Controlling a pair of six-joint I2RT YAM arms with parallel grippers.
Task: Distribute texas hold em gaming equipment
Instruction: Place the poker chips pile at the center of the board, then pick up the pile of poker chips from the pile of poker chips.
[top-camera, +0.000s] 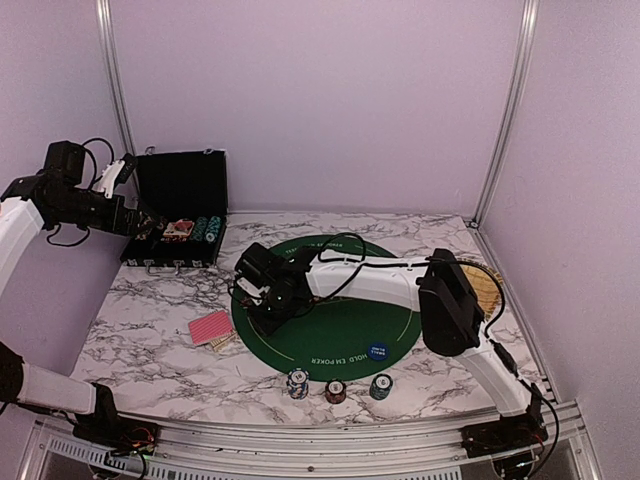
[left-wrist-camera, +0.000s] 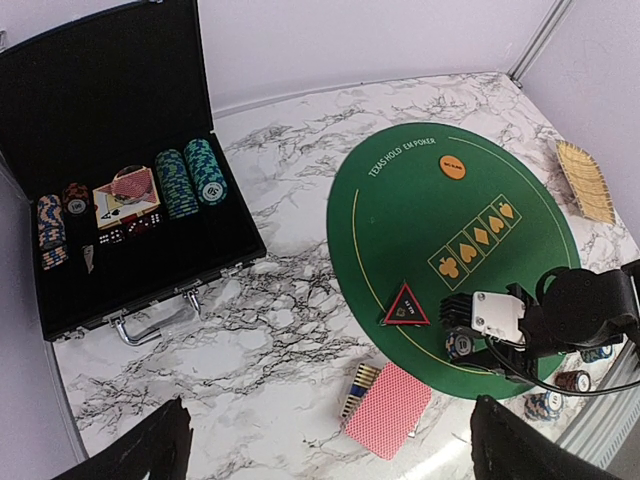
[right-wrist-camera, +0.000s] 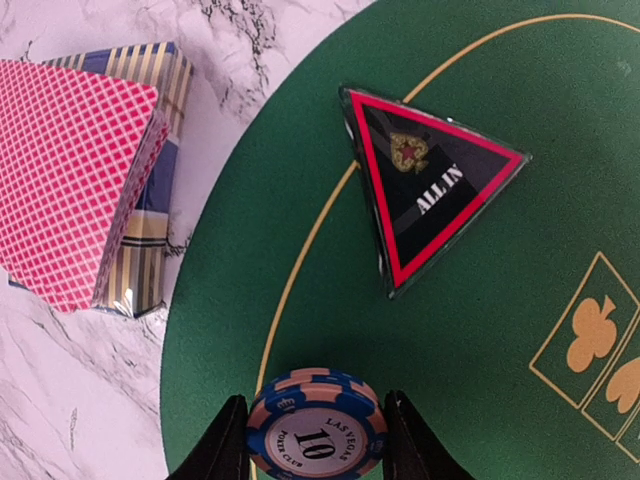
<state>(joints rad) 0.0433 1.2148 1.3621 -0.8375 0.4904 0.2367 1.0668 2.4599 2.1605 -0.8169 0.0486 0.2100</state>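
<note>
The right tool (right-wrist-camera: 316, 420) is pinching a blue poker chip (right-wrist-camera: 317, 432) marked 10. One finger is pressing each side of its striped rim. The chip is sitting at the left border of the round green mat (right-wrist-camera: 300, 250), just inside the gold line. It is not possible to tell whether more chips are lying beneath it.

The chip is probably stiff, light and hard-edged. Its flat faces are likely slick, so the rim is the sensible place to grip, straight across the widest part. If it is a stack, the lower chips could be sliding out sideways under a tilted squeeze.

Beyond the tool tips, further onto the mat, the black and red triangle marker (right-wrist-camera: 430, 190) reading ALL IN is lying flat, near the chip but apart from it. To the left, off the mat on the marble tabletop (right-wrist-camera: 80, 400), red-backed playing cards (right-wrist-camera: 70, 180) are resting on a striped box (right-wrist-camera: 150, 250).

In the overhead view, three small chip stacks are standing in a row at the mat's near edge: blue (top-camera: 297, 383), red (top-camera: 335, 391) and teal (top-camera: 380, 386).

The left tool (left-wrist-camera: 328, 430) is hanging spread wide and gripping nothing, high above the tabletop near the open black case (left-wrist-camera: 100, 120), well apart from the held chip.
</note>
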